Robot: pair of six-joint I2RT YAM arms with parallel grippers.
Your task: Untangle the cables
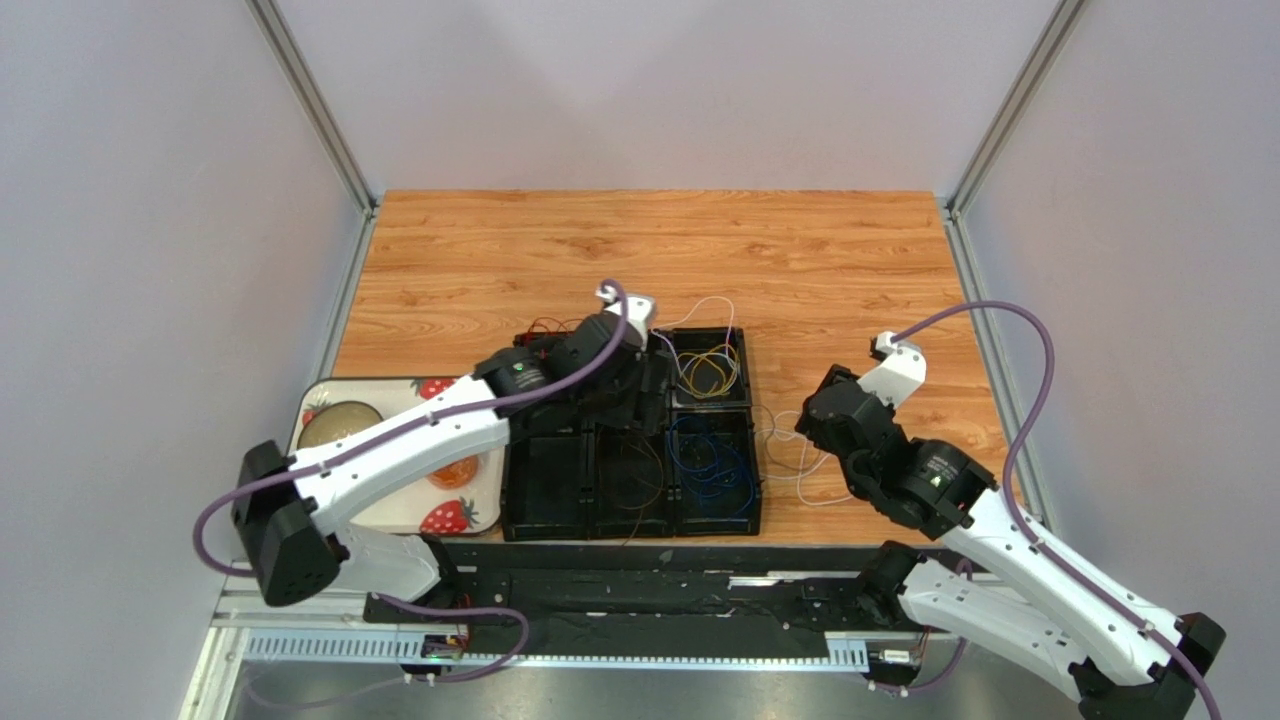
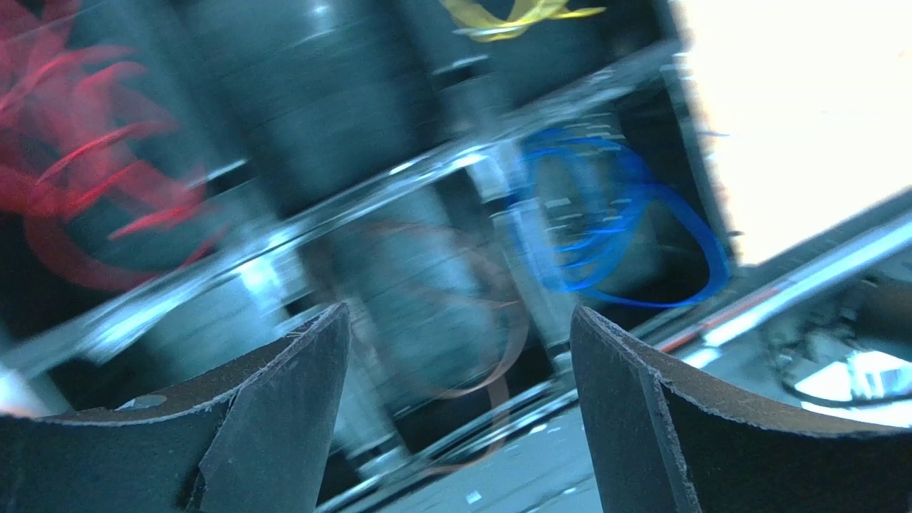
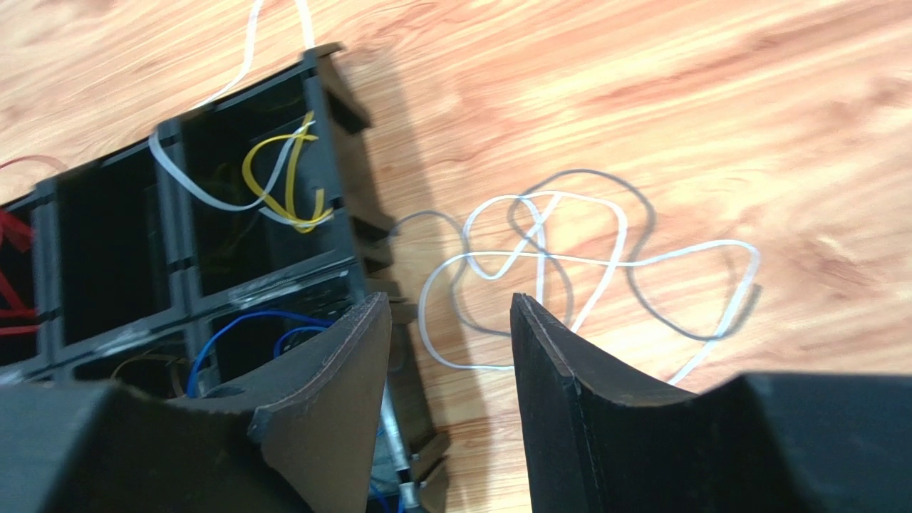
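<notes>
Right wrist view: the right hand (image 3: pixel 450 305) is released, holding nothing. Just beyond it a thin white looped cable (image 3: pixel 578 259) lies on the wooden bench (image 3: pixel 696 107) beside the black compartmented plastic tray (image 3: pixel 343 160). A yellow cable (image 3: pixel 248 169) sits in the tray's far corner compartment. Over the tray, the left hand (image 2: pixel 460 321) is likewise released, with blue cable (image 2: pixel 701 230) and red cable (image 2: pixel 64 107) blurred beyond.

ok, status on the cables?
Left gripper, right gripper: jaws open, empty. White cable loose on table beside tray; red cable, yellow cable, blue cable inside. Nothing blocking.
</notes>
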